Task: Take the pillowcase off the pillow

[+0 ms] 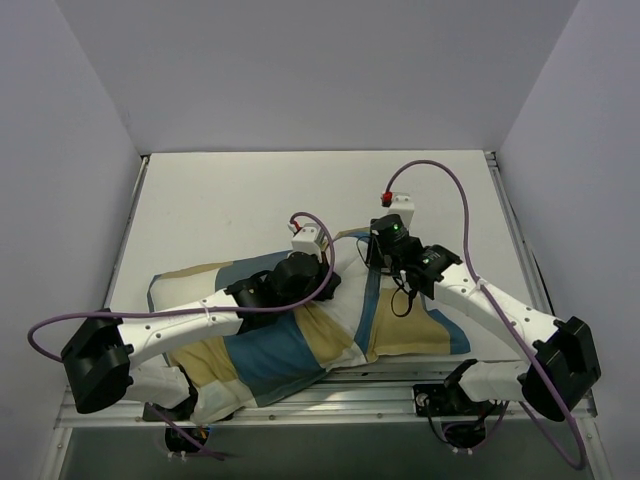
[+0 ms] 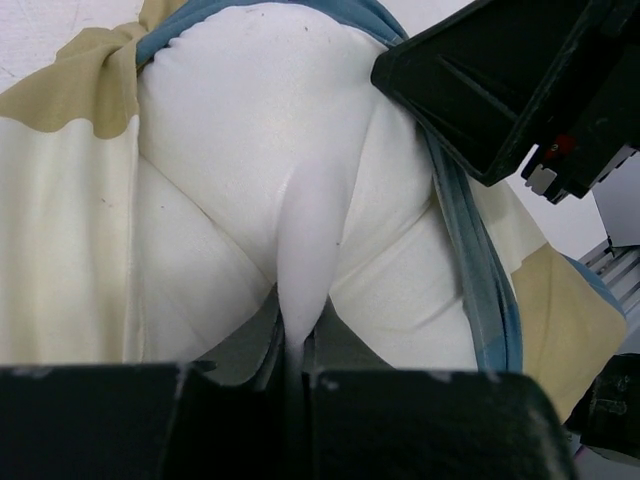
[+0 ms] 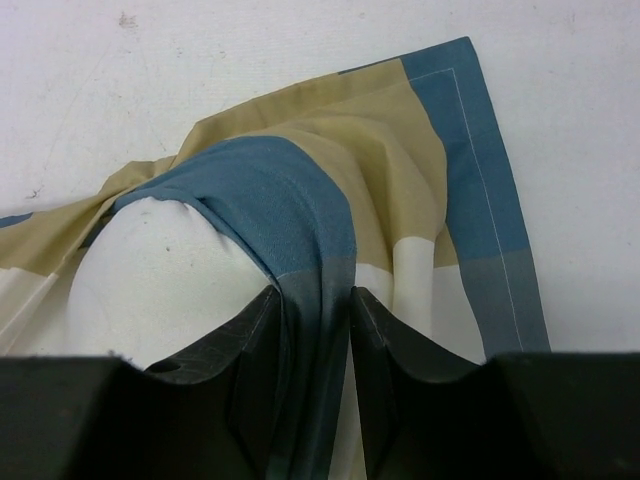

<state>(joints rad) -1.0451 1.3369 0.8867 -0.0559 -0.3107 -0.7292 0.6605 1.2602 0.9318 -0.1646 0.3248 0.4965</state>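
Observation:
The blue, tan and cream pillowcase (image 1: 290,345) lies across the near half of the table with the white pillow (image 1: 350,290) showing at its open far edge. My left gripper (image 1: 318,268) is shut on a pinched fold of the white pillow (image 2: 300,230); the pillowcase (image 2: 70,200) lies round it there. My right gripper (image 1: 385,262) is closing on the blue edge of the pillowcase (image 3: 300,230), with the pillow (image 3: 150,270) bare just to its left. The two grippers sit close together.
The white table (image 1: 250,200) is walled at the back and sides. A metal rail (image 1: 400,385) runs along the near edge by the arm bases. Purple cables (image 1: 460,210) loop above the arms.

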